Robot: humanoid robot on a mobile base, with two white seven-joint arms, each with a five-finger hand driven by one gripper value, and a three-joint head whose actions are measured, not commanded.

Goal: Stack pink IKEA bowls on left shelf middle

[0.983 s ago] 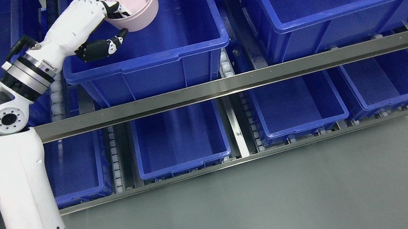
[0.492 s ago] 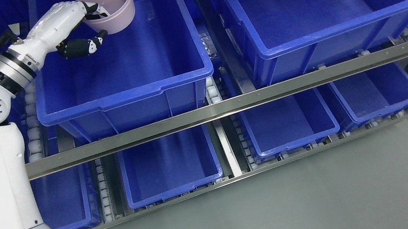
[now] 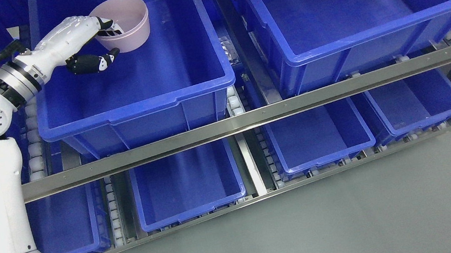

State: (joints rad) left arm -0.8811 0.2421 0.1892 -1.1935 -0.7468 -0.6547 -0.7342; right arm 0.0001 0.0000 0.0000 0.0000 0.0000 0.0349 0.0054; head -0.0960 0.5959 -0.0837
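While the pink bowl (image 3: 125,22) was gripped at its rim by the left hand (image 3: 92,41), it was lowered further into the blue bin (image 3: 139,107), toward the near side; release likely comes next.

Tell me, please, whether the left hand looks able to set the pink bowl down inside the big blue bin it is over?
Probably yes: the left hand already grips the pink bowl inside the open-topped blue bin, with nothing visible beneath.
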